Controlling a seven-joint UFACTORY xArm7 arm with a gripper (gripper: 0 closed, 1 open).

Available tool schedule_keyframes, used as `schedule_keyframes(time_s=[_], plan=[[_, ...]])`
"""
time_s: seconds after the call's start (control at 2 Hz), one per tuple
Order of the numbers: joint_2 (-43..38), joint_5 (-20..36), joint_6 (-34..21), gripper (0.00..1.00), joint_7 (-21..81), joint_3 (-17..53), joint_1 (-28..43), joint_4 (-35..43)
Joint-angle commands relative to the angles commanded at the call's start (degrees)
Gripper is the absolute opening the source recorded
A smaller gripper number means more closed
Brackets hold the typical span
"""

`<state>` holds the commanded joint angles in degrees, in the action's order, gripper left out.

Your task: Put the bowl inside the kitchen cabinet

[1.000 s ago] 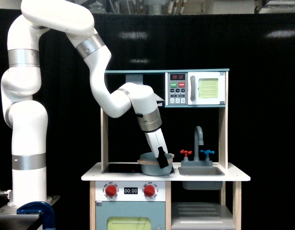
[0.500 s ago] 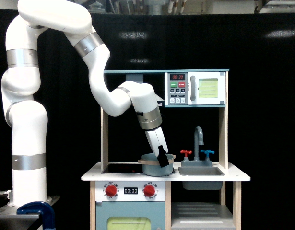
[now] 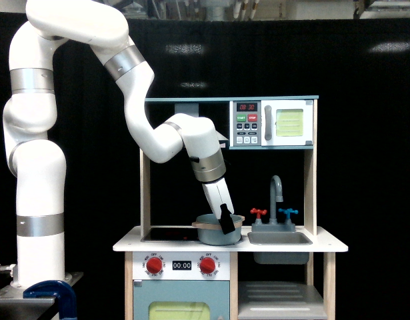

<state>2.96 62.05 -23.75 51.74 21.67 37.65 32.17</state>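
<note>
On the white counter (image 3: pixel 158 244) of the toy kitchen, on the right end of the black hob (image 3: pixel 166 234), sits the bowl (image 3: pixel 217 231), near the counter's middle. Reaching down from the exterior view's left, the arm has its gripper (image 3: pixel 226 223) at the bowl's rim; one dark finger overlaps the rim, though whether it is clamped cannot be told. Below the sink lies the cabinet (image 3: pixel 279 297), at the kitchen's lower right

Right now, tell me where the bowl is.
In the exterior view the bowl sits on the toy kitchen's countertop, just left of the sink, with the gripper at its rim.
</note>
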Motion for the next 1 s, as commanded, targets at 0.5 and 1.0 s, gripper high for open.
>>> schedule_keyframes(time_s=[0.5,1.0], plan=[[-1.06,1.72,0.4,0.0,0.68,-1.36,-0.31,0.56],[1.27,-4.22,-1.03,0.0,-3.85,-1.94,-2.59,0.64]])
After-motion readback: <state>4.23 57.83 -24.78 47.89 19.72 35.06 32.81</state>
